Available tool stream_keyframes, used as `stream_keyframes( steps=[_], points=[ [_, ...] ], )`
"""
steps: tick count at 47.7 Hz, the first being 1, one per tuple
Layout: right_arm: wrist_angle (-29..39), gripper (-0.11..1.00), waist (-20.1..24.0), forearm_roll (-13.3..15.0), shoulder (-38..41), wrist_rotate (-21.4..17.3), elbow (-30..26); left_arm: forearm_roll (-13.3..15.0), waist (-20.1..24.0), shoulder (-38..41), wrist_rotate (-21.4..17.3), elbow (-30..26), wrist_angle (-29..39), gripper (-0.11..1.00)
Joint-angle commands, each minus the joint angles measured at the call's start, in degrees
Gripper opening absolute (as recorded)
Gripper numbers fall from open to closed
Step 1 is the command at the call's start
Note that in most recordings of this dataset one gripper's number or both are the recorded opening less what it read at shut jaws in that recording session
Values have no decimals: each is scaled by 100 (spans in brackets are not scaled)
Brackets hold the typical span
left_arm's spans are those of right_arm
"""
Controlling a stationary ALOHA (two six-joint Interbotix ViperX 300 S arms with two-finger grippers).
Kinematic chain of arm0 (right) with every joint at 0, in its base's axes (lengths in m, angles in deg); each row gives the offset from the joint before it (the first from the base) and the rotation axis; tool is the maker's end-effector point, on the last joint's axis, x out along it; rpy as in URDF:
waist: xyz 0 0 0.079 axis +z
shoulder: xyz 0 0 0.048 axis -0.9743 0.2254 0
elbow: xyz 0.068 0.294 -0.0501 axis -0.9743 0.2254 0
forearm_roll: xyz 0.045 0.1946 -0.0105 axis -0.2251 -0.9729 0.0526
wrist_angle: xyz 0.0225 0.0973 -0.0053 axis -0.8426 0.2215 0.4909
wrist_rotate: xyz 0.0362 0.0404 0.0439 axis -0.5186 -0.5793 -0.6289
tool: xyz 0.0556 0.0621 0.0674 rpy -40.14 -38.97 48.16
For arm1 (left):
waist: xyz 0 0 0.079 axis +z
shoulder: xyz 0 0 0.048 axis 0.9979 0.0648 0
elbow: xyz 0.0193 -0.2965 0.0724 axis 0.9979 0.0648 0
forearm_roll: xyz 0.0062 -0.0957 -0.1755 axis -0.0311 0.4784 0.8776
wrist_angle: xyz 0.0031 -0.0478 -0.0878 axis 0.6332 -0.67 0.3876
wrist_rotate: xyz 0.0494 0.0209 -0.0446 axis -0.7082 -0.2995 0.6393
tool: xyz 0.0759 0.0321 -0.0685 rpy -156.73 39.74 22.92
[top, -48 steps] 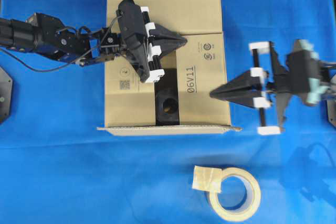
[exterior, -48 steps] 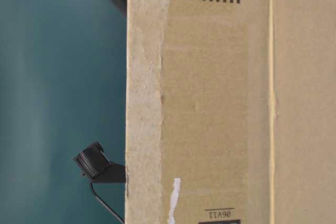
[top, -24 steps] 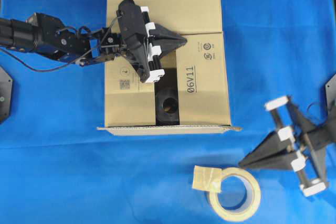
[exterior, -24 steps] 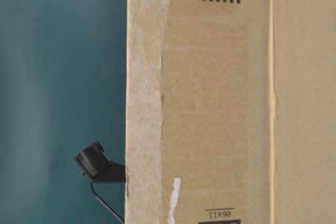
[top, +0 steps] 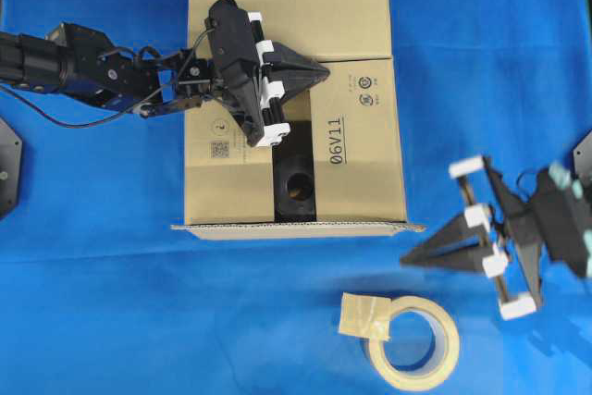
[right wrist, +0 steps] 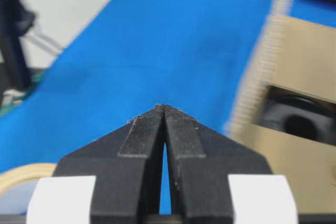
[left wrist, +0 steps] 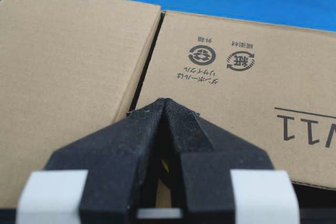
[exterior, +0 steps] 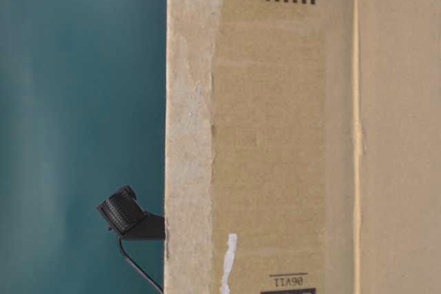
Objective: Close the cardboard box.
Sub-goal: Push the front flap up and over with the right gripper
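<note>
Nearby, on the blue desk (top: 111,321), a beige tape roll (top: 413,342) lies flat in front of the cardboard box (top: 361,164), well apart from it, with a loose strip of tape curling off its left side. The right gripper (top: 407,261) hangs over bare blue cloth between the roll and the box's lower right corner, touching neither; its fingers (right wrist: 149,145) are pressed together with only a hairline slit between them and nothing held.

The box sits in the upper middle of the desk, its printed top facing up. It looks slightly longer from far edge to near edge than across, though the difference is small. The far flap and the right flap lie flat. A dark rectangular gap (top: 294,184) is open near the middle, showing a black object with a round hole inside. Along the near edge a flap stands up, seen edge-on as a corrugated strip.

The left gripper (top: 324,71) rests on the box top where the far and right flaps meet, fingers (left wrist: 142,145) closed to a point and gripping nothing. The table-level view shows a cardboard wall, with a teal background and a small black device to its left.
</note>
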Motion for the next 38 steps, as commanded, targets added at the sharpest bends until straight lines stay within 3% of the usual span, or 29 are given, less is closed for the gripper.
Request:
stream_keyframes(
  steps=[1, 19, 38],
  points=[
    [-18, 0, -264, -9, -237, -18, 18, 0, -35, -70, 18, -62, -18, 0],
    [299, 0, -1213, -132, -167, -70, 44, 0, -44, -70, 35, -53, -18, 0],
    [404, 0, -1336, -466, 694, -88, 44, 0, -53, -79, 35, -62, -18, 0]
  ],
)
